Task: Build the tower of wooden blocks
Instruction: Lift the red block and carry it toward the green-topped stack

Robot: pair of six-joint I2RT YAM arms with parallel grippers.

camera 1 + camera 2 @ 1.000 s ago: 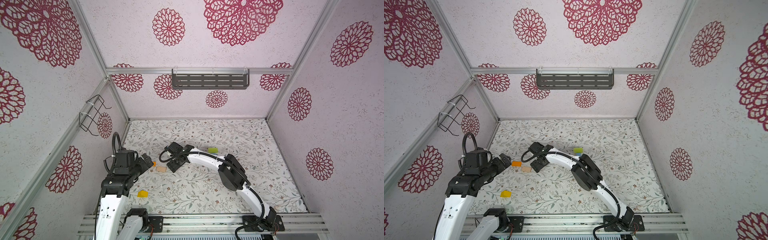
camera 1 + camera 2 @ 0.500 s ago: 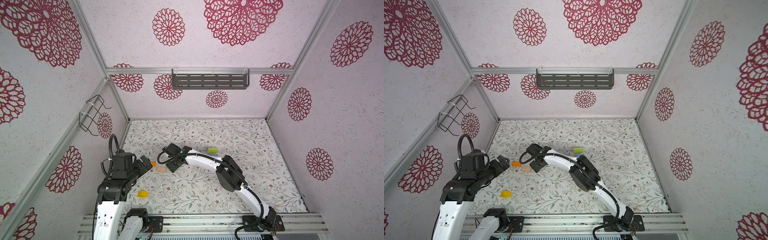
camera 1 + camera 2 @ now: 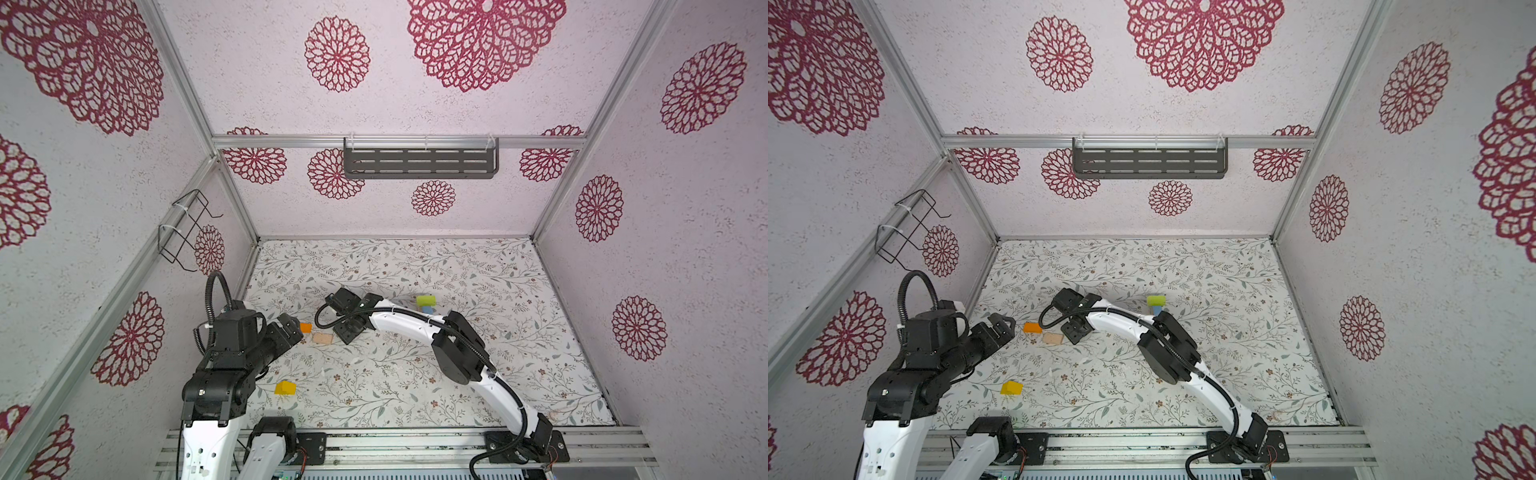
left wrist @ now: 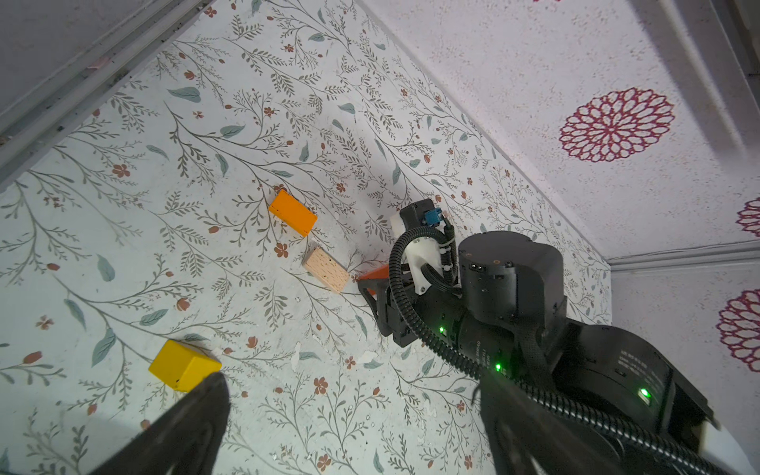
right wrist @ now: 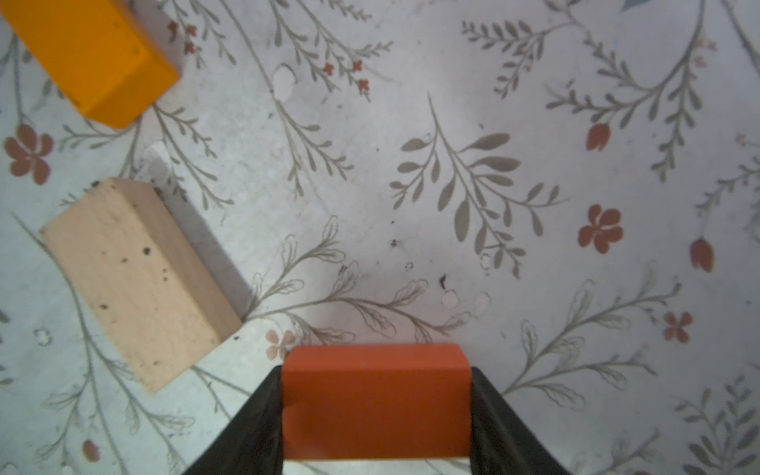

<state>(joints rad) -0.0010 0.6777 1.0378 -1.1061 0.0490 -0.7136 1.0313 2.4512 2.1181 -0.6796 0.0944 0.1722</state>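
A lime green block [image 3: 426, 301] sits on a light blue one [image 3: 427, 310] at mid-table, the small tower in both top views. My right gripper [image 5: 376, 372] reaches across to the left, shut on a red-orange block [image 5: 376, 401] with a finger against each end, low over the table. Beside it lie a plain wood block [image 5: 135, 279] and an orange block [image 5: 88, 53]; both show in a top view, plain [image 3: 323, 338] and orange [image 3: 306, 327]. My left gripper [image 3: 291, 326] stands open and empty just left of the orange block. A yellow block [image 3: 285, 388] lies nearer the front.
Patterned walls close in the floral table [image 3: 478, 374] on three sides. A grey shelf [image 3: 419, 163] hangs on the back wall and a wire basket [image 3: 187, 230] on the left wall. A metal rail [image 3: 415, 449] runs along the front.
My right gripper's jaws have closed in onto the red-orange block. The left arm has shifted slightly back toward the front with its gripper still open.
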